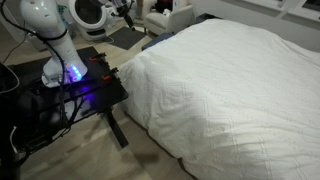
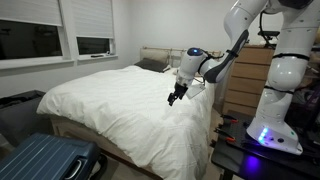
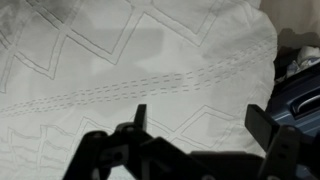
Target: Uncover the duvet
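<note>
a blue ribbed suitcase [image 2: 45,160] sits at the far left, by the bed's near corner. the white quilted duvet [image 2: 115,105] lies spread over the whole bed, wrinkled and draped down its sides. the gripper [image 2: 176,97] hangs well above the duvet near its right edge, jaws spread wide with nothing between them. further right stand a wooden dresser [image 2: 245,85] and the arm's blue-lit base [image 2: 272,135].

The glossy white arm [image 2: 285,55] has black fingers [image 3: 139,118].
</note>
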Tool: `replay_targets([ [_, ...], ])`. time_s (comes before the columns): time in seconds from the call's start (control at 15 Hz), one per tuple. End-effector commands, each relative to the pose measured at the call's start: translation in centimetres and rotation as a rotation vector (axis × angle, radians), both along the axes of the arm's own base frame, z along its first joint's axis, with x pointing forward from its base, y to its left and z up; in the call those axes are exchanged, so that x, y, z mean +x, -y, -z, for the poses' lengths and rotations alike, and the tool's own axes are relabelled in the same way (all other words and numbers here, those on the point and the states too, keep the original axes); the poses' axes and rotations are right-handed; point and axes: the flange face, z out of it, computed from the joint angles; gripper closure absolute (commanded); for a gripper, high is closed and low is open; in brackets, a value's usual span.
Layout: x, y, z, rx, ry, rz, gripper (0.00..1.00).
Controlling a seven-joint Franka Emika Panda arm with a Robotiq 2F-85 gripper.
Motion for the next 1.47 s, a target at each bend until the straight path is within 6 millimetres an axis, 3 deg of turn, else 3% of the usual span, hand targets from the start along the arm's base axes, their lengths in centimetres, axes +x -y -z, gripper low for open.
replay_targets([
  [0.0, 2.1, 0.2, 3.1, 0.019, -0.002, 0.042, 0.00],
  [0.4, 3.9, 0.8, 8.8, 0.046, 0.009, 0.134, 0.00],
  [0.87, 4.0, 1.6, 16.2, 0.038, -0.134, 0.171, 0.00],
  [1.4, 4.3, 2.4, 20.2, -0.080, -0.141, 0.045, 0.00],
])
